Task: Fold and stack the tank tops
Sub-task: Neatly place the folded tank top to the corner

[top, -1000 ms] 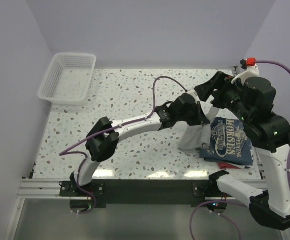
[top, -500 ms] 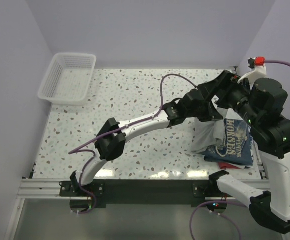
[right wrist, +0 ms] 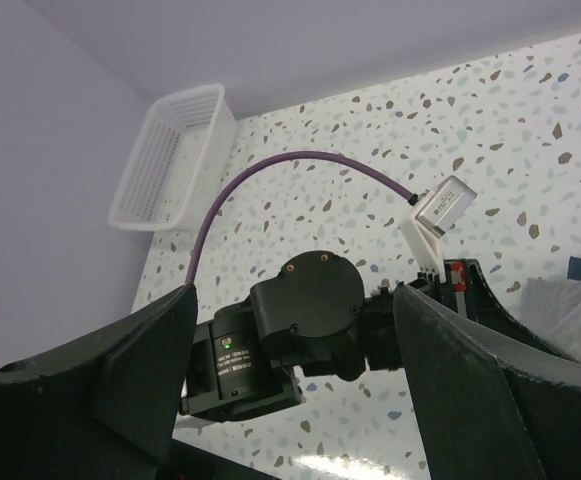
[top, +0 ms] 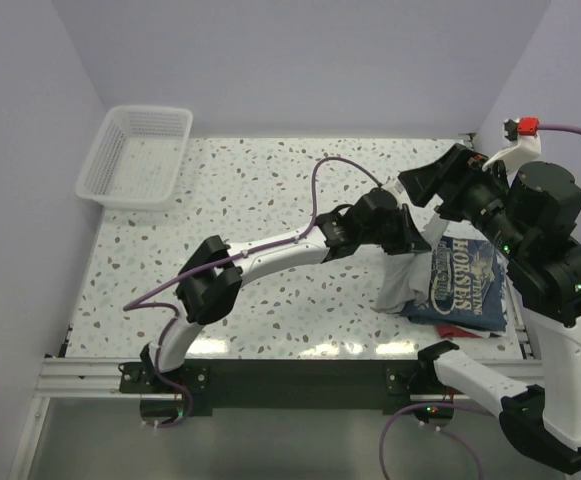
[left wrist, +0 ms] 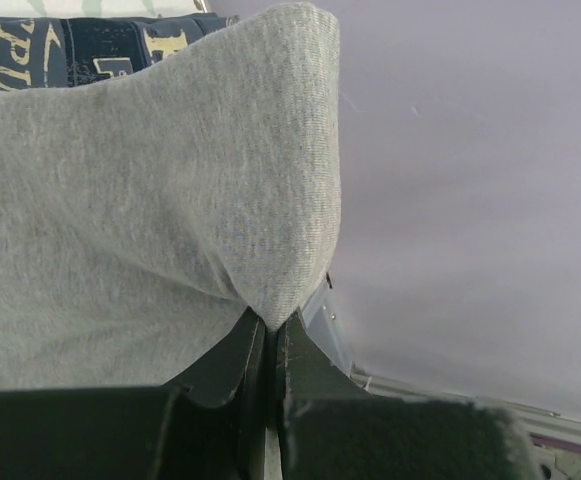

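basket: white plastic mesh basket (top: pixel 95 152) at far-left corner of speckled table (top: pixel 250 190), well apart from tops | left gripper (left wrist: pixel 270 335): clamped tight on plain light grey cloth tank top (left wrist: pixel 120 200), hanging against left edge of navy lettered tank top (top: pixel 467 285), red cloth top (top: pixel 457 331) beneath | right gripper (right wrist: pixel 292 300): spread wide, raised | change: grey top carried rightward since a second ago
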Controlling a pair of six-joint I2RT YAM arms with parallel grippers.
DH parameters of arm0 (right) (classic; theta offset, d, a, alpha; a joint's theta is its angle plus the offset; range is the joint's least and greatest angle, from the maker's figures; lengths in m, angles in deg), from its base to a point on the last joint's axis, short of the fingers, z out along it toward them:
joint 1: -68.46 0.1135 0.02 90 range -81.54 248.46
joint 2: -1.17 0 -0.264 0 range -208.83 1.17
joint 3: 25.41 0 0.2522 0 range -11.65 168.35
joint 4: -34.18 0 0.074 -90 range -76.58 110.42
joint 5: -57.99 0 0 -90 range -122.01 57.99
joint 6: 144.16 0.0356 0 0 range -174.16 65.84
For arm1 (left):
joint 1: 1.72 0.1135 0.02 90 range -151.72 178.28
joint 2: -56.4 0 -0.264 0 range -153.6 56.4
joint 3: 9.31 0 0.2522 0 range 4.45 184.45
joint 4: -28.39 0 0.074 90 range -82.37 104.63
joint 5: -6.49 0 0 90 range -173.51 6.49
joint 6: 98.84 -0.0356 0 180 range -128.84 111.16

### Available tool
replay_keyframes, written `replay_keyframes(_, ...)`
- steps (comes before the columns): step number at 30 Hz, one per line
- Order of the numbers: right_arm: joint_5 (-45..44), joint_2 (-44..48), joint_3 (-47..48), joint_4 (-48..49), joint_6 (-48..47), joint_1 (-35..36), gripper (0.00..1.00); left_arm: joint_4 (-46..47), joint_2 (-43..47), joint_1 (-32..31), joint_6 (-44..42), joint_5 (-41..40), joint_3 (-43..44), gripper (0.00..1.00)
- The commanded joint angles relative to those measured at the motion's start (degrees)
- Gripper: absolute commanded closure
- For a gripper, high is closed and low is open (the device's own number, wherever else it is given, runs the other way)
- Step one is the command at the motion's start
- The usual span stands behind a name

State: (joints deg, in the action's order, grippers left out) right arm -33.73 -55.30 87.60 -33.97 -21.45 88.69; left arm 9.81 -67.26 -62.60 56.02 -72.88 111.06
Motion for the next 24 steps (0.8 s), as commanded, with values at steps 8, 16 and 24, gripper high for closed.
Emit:
replay_keyframes(8, 1.6, 0.3, 0.6, 1.0, 1.1, 0.2, 0.18, 7.2, 7.5, 1.0, -0.4, 4.0, -0.3, 1.0)
replay_keyframes(16, 1.6, 0.3, 0.7, 1.0, 1.3, 0.1, 0.18, 8.2, 8.9, 1.6, 0.4, 5.8, -1.4, 1.0)
replay_keyframes(24, 1.6, 0.0, 1.1, 1.1, 1.4, 0.2, 0.18, 7.7, 9.0, 1.7, 0.4, 6.8, 0.0, 1.0)
